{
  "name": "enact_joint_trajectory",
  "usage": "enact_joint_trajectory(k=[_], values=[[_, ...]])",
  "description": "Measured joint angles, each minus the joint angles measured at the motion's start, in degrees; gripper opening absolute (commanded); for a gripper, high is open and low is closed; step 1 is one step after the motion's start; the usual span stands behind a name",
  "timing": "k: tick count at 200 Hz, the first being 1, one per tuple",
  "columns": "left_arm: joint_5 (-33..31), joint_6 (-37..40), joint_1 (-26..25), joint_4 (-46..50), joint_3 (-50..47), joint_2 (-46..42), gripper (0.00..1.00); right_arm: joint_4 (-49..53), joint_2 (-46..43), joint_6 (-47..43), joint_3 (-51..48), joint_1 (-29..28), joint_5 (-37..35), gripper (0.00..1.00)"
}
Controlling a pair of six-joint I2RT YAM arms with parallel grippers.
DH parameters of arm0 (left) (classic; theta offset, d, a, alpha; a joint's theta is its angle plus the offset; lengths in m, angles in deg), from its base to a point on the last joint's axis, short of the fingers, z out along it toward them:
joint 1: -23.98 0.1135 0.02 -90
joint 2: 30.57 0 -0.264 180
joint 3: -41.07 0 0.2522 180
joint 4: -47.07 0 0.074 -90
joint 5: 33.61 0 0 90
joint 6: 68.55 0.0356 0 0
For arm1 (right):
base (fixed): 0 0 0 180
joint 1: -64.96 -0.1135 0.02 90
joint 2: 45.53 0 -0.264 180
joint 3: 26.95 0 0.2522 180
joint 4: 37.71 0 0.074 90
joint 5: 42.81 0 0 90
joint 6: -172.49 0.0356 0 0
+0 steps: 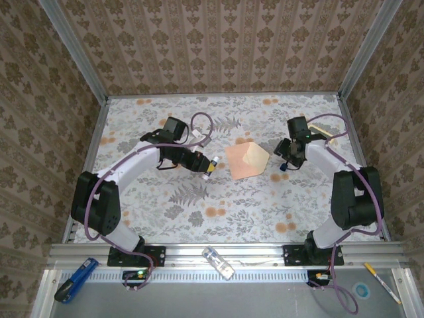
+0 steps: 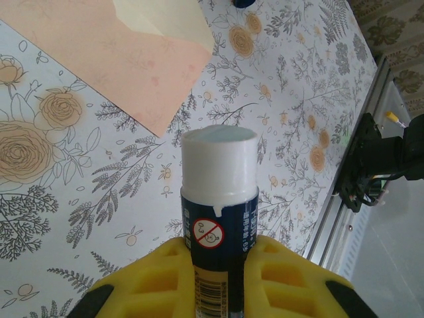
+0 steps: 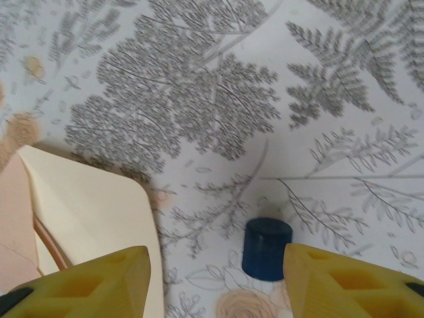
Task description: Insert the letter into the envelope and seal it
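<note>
1. The worktop (image 1: 199, 218) has a pale covering printed with grey ferns and orange roses. The envelope (image 1: 238, 162) is flat salmon-pink paper. It lies mid-worktop between the two arms, its paler cream flap (image 1: 258, 156) open towards the right arm, pointed with a rounded tip.
2. The left wrist view shows the glue stick (image 2: 220, 172) up close: smooth white uncapped top, dark blue printed barrel, barcode below. The right wrist view shows a round dark blue cap (image 3: 267, 248) standing upright on the worktop near the flap. It also shows a thin darker orange edge under the flap; whether that is the letter I cannot tell.
3. The left pincer (image 2: 220, 260) is narrow, its yellow fingers clamped on the glue stick's barrel, and the stick's tip is clear of the envelope. The right pincer (image 3: 215, 265) is spread wider than the cap, which stands on the worktop below its fingers; it holds nothing.
</note>
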Motion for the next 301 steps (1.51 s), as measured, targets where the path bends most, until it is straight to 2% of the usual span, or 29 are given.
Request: enact_joint_trajectory(k=[64,301], values=[[0.37,0.0,0.04,-0.02,0.0,0.42,0.1,5.68,4.07,0.04,0.2,1.31,2.32,0.47],[0.44,0.0,0.04,0.2,0.11,3.15,0.1,3.45,11.15,-2.99,3.06,4.92,2.56,0.41]])
